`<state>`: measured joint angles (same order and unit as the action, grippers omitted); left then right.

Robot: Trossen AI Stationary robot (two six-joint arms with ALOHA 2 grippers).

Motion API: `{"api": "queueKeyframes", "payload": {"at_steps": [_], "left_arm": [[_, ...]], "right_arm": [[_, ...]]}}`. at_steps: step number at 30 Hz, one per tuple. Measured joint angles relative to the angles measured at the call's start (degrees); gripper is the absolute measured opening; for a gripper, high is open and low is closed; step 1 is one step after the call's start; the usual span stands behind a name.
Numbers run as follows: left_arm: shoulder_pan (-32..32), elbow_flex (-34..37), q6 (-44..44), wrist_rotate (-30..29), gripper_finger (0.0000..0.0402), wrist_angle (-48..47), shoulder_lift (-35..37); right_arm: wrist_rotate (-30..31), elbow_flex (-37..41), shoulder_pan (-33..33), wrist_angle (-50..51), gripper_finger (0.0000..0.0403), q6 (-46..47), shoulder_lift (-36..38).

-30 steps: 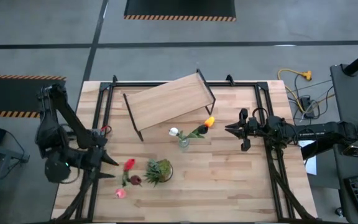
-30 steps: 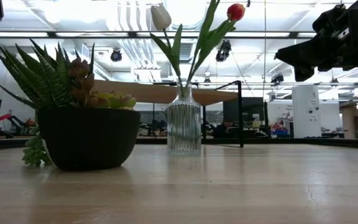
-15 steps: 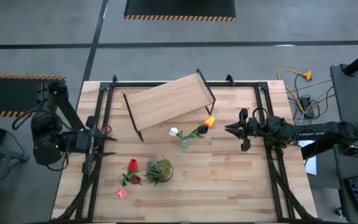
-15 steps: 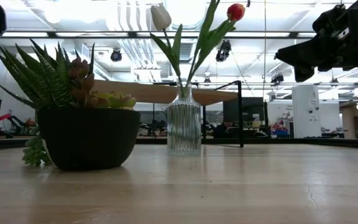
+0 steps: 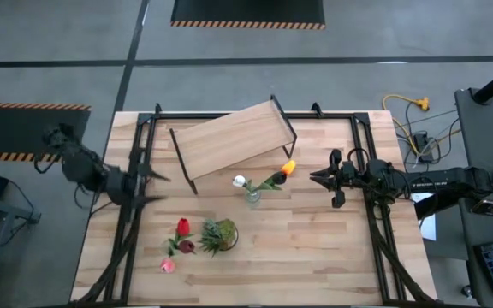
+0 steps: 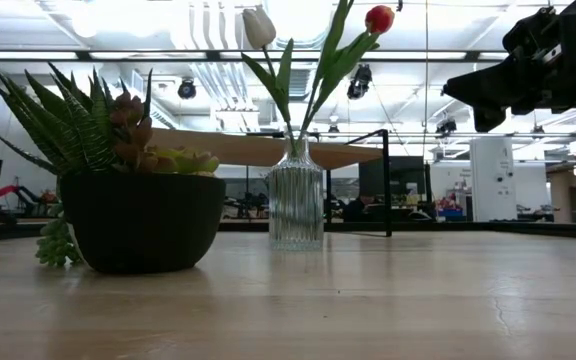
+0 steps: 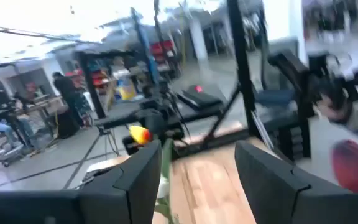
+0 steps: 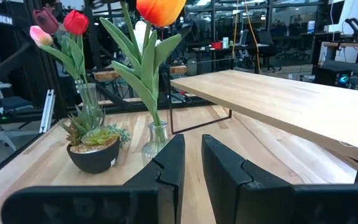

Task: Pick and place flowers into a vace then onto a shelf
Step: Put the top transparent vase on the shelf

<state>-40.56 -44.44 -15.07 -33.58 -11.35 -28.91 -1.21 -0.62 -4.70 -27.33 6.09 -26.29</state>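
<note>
Three tulips sit in your ribbed clear glass vase [image 5: 252,196]; three red-pink stems [image 5: 178,243] stand in another. Left gripper [image 5: 150,187] spread, empty; right gripper [image 5: 317,178] pressed together. Reach next.

Ribbed clear glass vase [image 6: 296,205], matt black pot [image 6: 142,220]; pale wood shelf [image 5: 229,137], thin black metal frame
</note>
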Motion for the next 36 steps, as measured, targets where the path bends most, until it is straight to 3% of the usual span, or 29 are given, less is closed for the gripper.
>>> {"api": "queueKeyframes", "payload": {"at_steps": [7,12,18,23,28,36], "left_arm": [[13.6,9.3,0.2,12.5,0.0189,7.2,7.0],[19.3,14.0,4.2,12.5,0.0189,8.1,8.9],[20.1,19.1,4.8,14.0,0.0189,9.1,12.3],[20.2,27.6,8.6,17.7,0.0189,17.3,15.8],[20.2,32.7,11.1,17.0,0.0189,17.3,20.5],[20.2,38.7,11.6,16.9,0.0189,16.7,28.3]], "right_arm": [[0.2,0.0,0.0,0.0,0.0047,-0.6,0.0],[2.9,0.0,0.0,0.0,0.0047,-0.5,0.0],[2.9,0.0,0.0,0.0,0.0047,-0.3,0.0],[2.9,0.0,0.0,0.0,0.0051,-0.3,0.0],[2.9,0.0,0.0,0.0,0.0064,-2.6,0.0],[2.9,0.0,0.1,0.1,0.0127,1.8,-2.3]]}}
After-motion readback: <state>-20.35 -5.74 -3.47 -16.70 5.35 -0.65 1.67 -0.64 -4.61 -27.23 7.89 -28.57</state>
